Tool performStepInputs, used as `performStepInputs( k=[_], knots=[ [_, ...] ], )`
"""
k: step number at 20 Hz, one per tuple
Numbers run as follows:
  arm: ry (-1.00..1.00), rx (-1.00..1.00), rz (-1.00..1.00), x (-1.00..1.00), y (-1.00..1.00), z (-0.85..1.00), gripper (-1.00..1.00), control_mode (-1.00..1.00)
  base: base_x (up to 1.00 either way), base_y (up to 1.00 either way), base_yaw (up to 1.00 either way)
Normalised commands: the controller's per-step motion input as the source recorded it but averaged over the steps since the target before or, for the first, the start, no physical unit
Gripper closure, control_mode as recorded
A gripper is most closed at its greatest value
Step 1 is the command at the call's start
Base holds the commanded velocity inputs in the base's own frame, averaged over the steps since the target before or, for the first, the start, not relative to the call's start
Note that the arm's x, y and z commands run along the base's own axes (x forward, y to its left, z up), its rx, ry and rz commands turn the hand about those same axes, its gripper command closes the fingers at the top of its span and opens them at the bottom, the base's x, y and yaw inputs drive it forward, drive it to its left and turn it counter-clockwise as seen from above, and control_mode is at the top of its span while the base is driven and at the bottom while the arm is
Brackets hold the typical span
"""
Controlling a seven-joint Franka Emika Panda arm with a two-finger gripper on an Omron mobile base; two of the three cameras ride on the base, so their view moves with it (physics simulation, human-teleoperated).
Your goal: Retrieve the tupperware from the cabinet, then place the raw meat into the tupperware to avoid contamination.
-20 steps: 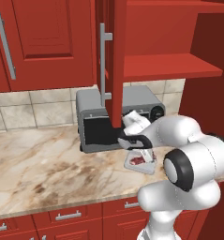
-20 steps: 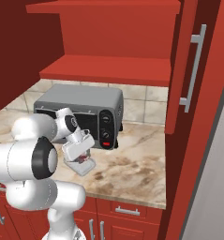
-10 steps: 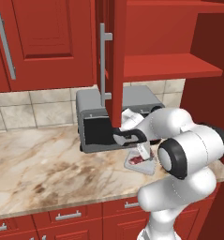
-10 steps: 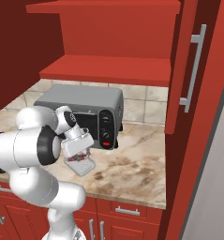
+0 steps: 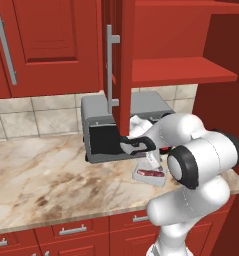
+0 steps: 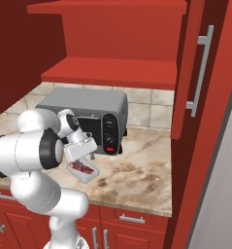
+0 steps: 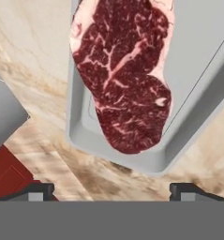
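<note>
Raw meat [image 7: 123, 75] lying in the tupperware [image 7: 197, 93], fingers [image 7: 38, 191] spread wide and empty.
Resting flat inside the shallow container on the worktop [image 5: 46, 180], just in front of the toaster oven [image 6: 83, 104], so no juice reaches the stone; gripper [image 6: 81, 150] hanging directly above, grasping nothing; cabinet [image 5: 123, 70] door standing open overhead.

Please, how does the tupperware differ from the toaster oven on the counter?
The tupperware is small, shallow and open-topped, while the toaster oven is a much larger closed box. The tupperware is pale translucent grey and holds the raw meat; the toaster oven is darker grey with a black front. Both stand on the marble counter.
</note>
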Motion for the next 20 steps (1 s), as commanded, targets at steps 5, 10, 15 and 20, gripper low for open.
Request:
performStepInputs(
  k=[5, 10, 15, 20],
  knots=[
    [0.05, 0.0, 0.0, -0.09, -0.01, 0.2, -1.0, -1.0, 0.0, 0.0, 0.0],
    [0.02, 0.04, 0.0, -0.32, -0.2, 0.28, -1.0, -1.0, 0.0, 0.0, 0.0],
    [-0.03, 0.21, -0.11, -0.39, -0.44, 0.18, -1.0, -1.0, 0.0, 0.0, 0.0],
    [-0.16, 0.21, -0.07, -0.49, -0.33, 0.22, -1.0, -1.0, 0.0, 0.0, 0.0]
  ],
)
